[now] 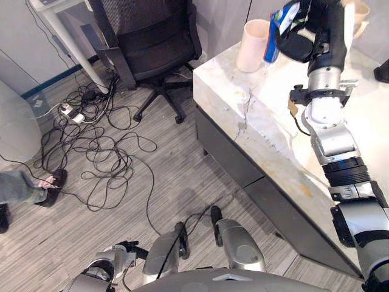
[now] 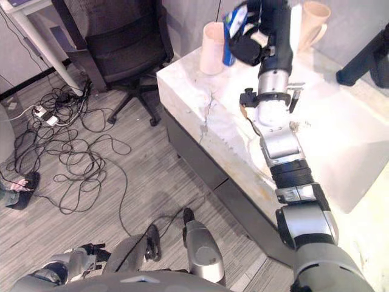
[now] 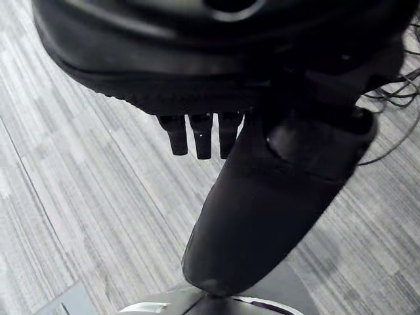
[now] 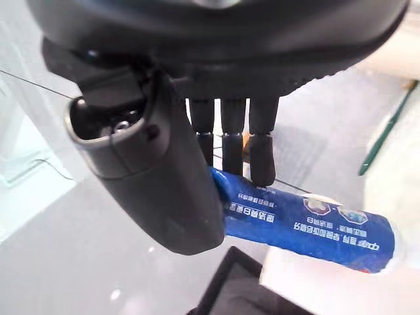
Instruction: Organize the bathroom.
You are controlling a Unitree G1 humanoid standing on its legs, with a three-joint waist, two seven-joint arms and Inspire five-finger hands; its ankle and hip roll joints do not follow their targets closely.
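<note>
— What is the object at the centre of this scene?

— A blue toothpaste tube (image 4: pixel 308 226) with white print and round emblems along its side, clamped in the robot's right hand (image 4: pixel 197 164): the thumb (image 4: pixel 157 190) presses one side and the curled fingers (image 4: pixel 261 157) the other (the wrist view shows the pinch plainly).

— Where does it sit against the marble counter (image 1: pixel 267 115)?

— Raised above the counter's far end, just beside and partly over the tall pale cup (image 1: pixel 252 45) standing at the counter's far corner. A second pale cup with a handle (image 2: pixel 313 24) stands farther along the counter, past the arm.

— What is hard to make out?

— One end of the tube is buried in the hand, and from the head views the arm covers much of it, leaving a blue and white sliver (image 2: pixel 234 30). A dark object (image 2: pixel 364 61) at the counter's far edge is cut off and cannot be identified.

— And the other hand?

— The left hand (image 3: pixel 262 197) hangs low over the wood-grain floor (image 3: pixel 79 197), well away from the counter, fingers (image 3: pixel 200 134) straight and holding nothing.

— Anything else around the counter?

— A black office chair (image 1: pixel 152 48) stands off its far corner, with a tangle of cables (image 1: pixel 97 140) on the floor beyond, and a person's shoe (image 1: pixel 51 182) by them.
</note>
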